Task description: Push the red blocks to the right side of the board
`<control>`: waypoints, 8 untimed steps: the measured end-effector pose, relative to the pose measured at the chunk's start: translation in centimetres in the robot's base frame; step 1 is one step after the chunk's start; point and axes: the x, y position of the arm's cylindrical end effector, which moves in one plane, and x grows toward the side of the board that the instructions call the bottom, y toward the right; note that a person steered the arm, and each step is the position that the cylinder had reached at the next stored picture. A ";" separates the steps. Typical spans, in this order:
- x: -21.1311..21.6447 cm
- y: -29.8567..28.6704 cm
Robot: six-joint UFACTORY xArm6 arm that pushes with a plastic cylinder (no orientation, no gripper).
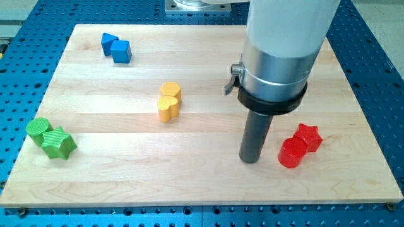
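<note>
A red cylinder and a red star block sit touching each other at the lower right of the wooden board. My tip rests on the board just left of the red cylinder, a small gap between them. The rod hangs from a wide grey and white arm body that hides part of the board's upper right.
Two blue blocks sit at the upper left. Two yellow blocks touch each other near the middle. A green cylinder and a green star block sit at the lower left. Blue perforated table surrounds the board.
</note>
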 end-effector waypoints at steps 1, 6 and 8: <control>-2.3 1.2; -2.5 4.5; 1.6 -1.5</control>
